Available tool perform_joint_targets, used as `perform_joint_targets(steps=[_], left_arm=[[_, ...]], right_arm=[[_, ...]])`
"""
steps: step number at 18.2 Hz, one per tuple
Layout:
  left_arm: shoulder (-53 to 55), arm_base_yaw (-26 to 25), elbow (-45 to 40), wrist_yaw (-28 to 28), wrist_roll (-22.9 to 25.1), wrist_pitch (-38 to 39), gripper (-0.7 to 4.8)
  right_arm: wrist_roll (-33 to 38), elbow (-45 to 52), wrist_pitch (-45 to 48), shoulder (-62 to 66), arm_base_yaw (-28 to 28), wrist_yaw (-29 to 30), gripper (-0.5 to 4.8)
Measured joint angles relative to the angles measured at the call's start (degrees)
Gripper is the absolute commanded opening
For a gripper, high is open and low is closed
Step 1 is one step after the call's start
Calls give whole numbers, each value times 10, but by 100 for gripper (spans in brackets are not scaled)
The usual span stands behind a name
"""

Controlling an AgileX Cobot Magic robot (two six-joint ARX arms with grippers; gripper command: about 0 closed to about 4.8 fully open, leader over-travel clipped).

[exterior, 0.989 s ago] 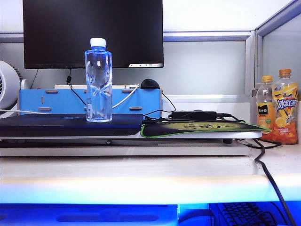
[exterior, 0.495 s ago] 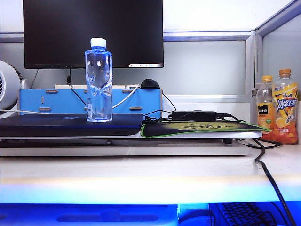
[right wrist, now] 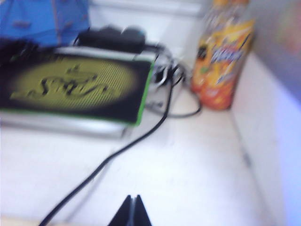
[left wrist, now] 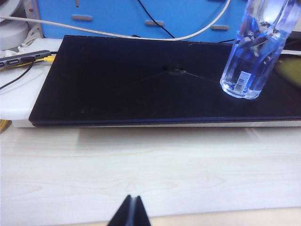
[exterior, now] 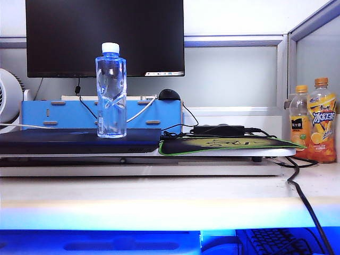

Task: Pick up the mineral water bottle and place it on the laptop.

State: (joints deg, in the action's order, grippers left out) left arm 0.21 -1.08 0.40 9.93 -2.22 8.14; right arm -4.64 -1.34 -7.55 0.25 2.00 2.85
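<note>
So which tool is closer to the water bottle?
Left. The left tool waits shut over the table, facing the laptop where the bottle stands. The right tool, shut, is moving down well short of the orange drinks, farther off.

Left gripper (left wrist: 131, 210), right gripper (right wrist: 130, 211): black, pointed.

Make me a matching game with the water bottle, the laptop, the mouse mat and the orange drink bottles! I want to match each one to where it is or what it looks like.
Things:
1. mineral water bottle
2. laptop
3. mouse mat
4. orange drink bottles

Descriptions:
A. flat and dark, lid closed, carrying something upright
B. at the far right of the desk, orange caps
C. clear with a white cap, standing on the dark slab
D. green edge, yellow-green print, beside the dark slab

Pairs: 1-C, 2-A, 3-D, 4-B
</note>
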Motion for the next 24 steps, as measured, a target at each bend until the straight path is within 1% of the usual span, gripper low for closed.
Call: perform_joint_targets(steps=[2, 6, 10, 24], left_arm=[[0, 0, 0, 0, 0, 0, -2], [0, 0, 0, 0, 0, 0, -2], [0, 0, 0, 0, 0, 0, -2], [0, 0, 0, 0, 0, 0, -2]], right_arm=[[2, 9, -21, 0, -1, 0, -1], [18, 9, -21, 5, 0, 0, -1], [60, 9, -21, 6, 0, -2, 0], [64, 9, -21, 6, 1, -2, 0]])
